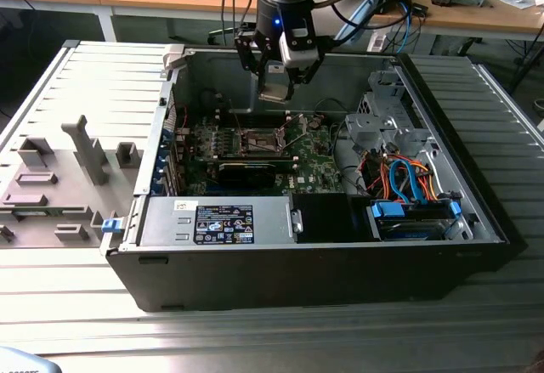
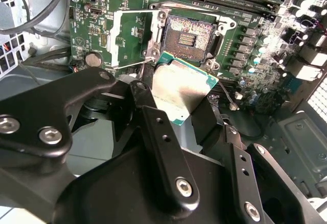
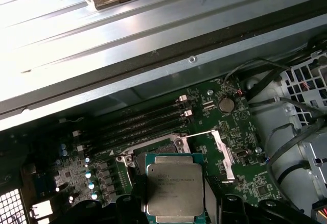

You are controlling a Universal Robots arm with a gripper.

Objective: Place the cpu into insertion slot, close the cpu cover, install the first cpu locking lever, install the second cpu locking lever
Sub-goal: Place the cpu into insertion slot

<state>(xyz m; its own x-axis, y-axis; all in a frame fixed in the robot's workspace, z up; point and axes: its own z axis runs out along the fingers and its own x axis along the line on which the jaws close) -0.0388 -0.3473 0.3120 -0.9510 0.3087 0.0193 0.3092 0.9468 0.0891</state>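
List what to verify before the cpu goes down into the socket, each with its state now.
1. The cpu clamped in the gripper: ok, held by two opposite edges.
2. The insertion slot bare: ok, contacts exposed, nothing lying in it.
3. The cpu cover swung off the slot: ok, it stands open beside it.
4. The cpu clear of the motherboard: ok, it hangs above it in the exterior view.
5. The cpu squared over the slot: cannot tell.
6. Its notches matched to the slot's keys: cannot tell.
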